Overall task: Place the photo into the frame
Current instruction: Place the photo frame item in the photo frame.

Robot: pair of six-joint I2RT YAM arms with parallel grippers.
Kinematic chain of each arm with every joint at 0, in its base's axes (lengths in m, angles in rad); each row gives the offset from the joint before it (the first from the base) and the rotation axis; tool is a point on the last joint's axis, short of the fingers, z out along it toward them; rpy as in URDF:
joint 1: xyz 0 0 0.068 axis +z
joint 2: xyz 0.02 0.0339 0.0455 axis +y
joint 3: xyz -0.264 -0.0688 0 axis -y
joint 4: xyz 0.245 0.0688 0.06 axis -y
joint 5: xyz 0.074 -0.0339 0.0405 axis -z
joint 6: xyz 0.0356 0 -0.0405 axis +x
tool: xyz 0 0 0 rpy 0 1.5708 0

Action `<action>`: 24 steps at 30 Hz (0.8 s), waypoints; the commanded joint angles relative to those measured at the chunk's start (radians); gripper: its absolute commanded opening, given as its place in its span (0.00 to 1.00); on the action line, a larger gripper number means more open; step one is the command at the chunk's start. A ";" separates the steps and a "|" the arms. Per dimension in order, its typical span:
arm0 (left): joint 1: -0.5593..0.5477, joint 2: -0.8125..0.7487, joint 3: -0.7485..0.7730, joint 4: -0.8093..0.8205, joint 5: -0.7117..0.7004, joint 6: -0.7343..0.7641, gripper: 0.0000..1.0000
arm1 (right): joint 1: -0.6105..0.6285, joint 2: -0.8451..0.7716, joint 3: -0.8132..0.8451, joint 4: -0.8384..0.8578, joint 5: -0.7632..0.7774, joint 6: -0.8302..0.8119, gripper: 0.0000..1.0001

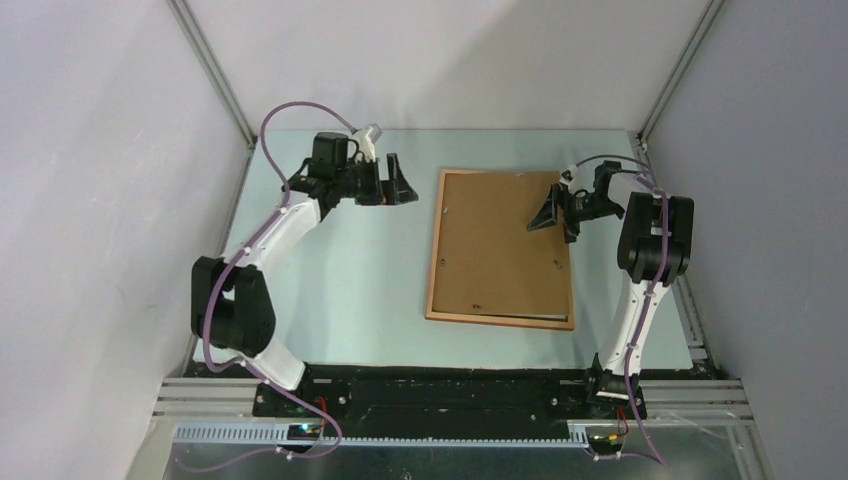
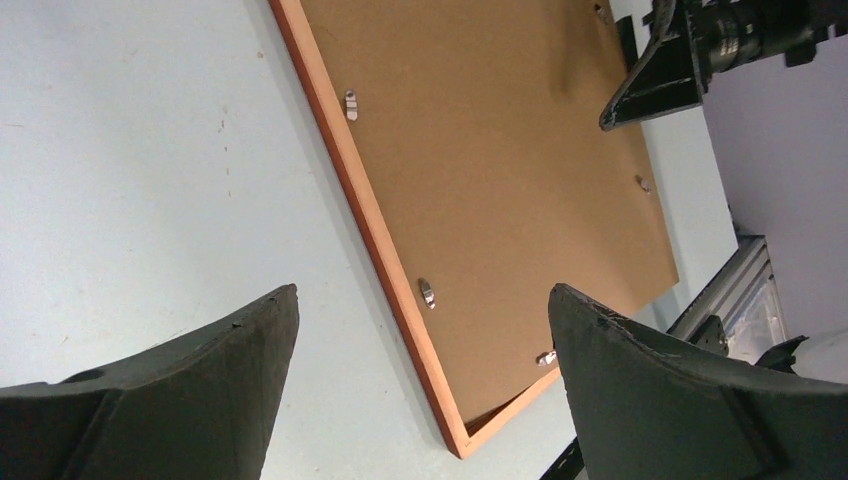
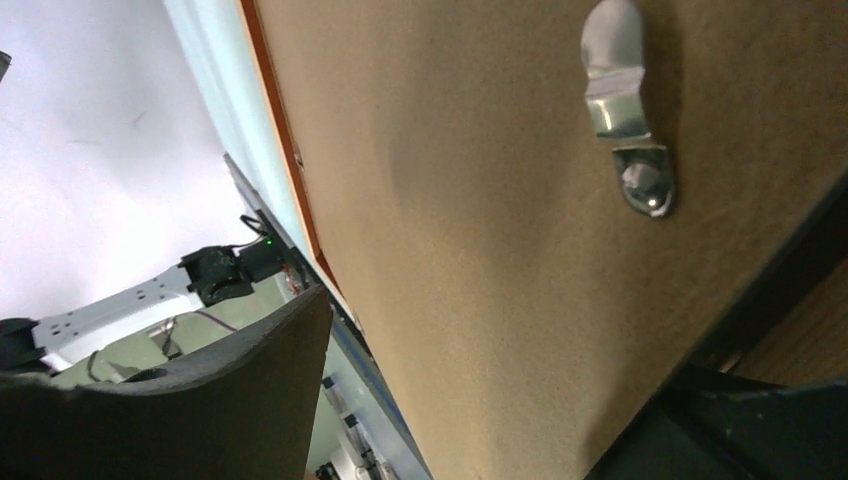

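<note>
The frame (image 1: 434, 262) lies face down on the pale table, with thin orange-brown moulding (image 2: 370, 215) around a brown backing board (image 1: 497, 245). The photo is hidden. My left gripper (image 1: 400, 185) hovers open to the left of the frame's far left corner, and nothing is between its fingers (image 2: 422, 292). My right gripper (image 1: 556, 222) hangs open just above the board (image 3: 450, 150), near the frame's far right edge, holding nothing. At the frame's near corner a dark gap shows between board and moulding (image 2: 500, 405).
Small metal turn clips (image 3: 625, 110) sit along the board's edges (image 2: 427, 293). Aluminium rails (image 1: 690, 335) run along the table's right and near sides. White walls enclose the table on the left, back and right. The left arm (image 3: 130, 305) shows in the right wrist view.
</note>
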 commanded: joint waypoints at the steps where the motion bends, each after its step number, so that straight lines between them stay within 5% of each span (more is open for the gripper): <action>1: -0.031 0.036 0.019 0.018 -0.033 0.016 0.98 | 0.024 -0.091 0.002 0.016 0.093 0.008 0.75; 13: -0.225 0.178 0.128 0.017 -0.194 0.099 0.98 | 0.063 -0.132 -0.016 0.016 0.255 0.007 0.79; 24: -0.435 0.401 0.357 0.019 -0.173 0.064 0.98 | 0.070 -0.115 -0.017 0.029 0.269 0.025 0.79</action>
